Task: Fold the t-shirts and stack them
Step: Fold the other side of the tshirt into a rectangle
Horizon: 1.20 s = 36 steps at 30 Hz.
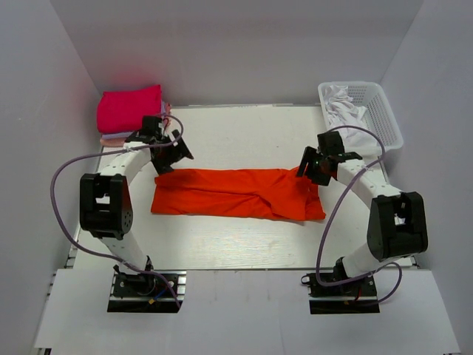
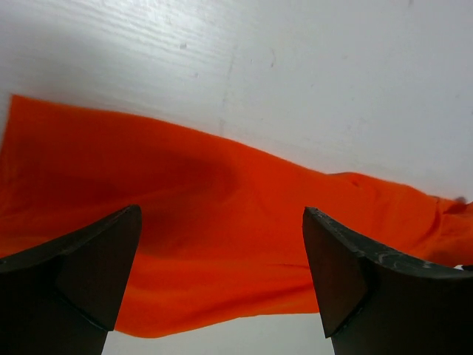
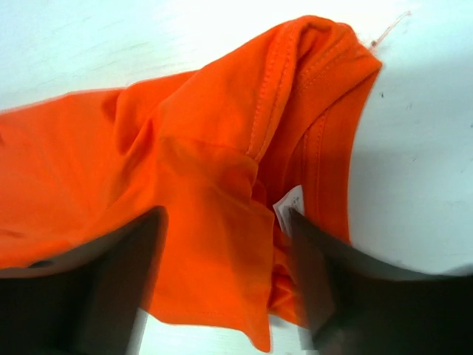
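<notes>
The orange-red t-shirt [image 1: 235, 193] lies folded into a long strip across the middle of the table. A stack of folded shirts stands at the back left, the magenta-pink one [image 1: 129, 108] on top and pale ones under it. My left gripper [image 1: 171, 157] is open and empty above the strip's left end, with cloth [image 2: 222, 222] showing between its fingers. My right gripper [image 1: 309, 176] is open and empty above the strip's right end, over the bunched collar and white label [image 3: 287, 208].
A white basket [image 1: 384, 112] with white cloth in it stands at the back right corner. White walls close in the table on three sides. Bare table lies in front of and behind the orange strip.
</notes>
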Each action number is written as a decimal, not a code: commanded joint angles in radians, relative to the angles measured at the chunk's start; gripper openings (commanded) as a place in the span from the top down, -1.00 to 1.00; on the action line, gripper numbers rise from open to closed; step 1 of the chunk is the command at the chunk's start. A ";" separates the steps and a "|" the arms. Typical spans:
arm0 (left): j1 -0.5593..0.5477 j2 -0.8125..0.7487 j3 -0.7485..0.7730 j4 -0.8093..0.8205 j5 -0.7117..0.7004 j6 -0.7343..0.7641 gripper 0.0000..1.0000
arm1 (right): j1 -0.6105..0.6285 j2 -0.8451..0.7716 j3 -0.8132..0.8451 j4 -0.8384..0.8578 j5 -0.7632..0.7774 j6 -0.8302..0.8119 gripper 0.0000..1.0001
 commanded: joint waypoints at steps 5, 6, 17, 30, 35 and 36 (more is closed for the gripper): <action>-0.019 -0.023 -0.184 0.010 0.015 0.011 -1.00 | -0.027 0.069 0.036 0.047 0.055 0.034 -0.07; -0.019 -0.032 -0.206 0.010 0.003 0.011 -1.00 | -0.024 0.071 0.030 0.050 0.054 0.034 0.08; -0.010 0.032 -0.283 0.022 -0.051 0.011 -1.00 | -0.030 -0.047 0.004 0.026 -0.015 0.028 1.00; -0.010 0.023 -0.238 -0.021 -0.076 0.052 -1.00 | -0.036 -0.018 -0.138 0.009 0.112 0.098 0.93; -0.010 -0.038 -0.199 -0.059 -0.097 0.074 -1.00 | -0.036 0.087 -0.020 0.001 0.161 0.052 0.71; -0.019 -0.056 -0.199 -0.059 -0.097 0.083 -1.00 | -0.030 0.095 -0.001 -0.022 0.175 0.042 0.63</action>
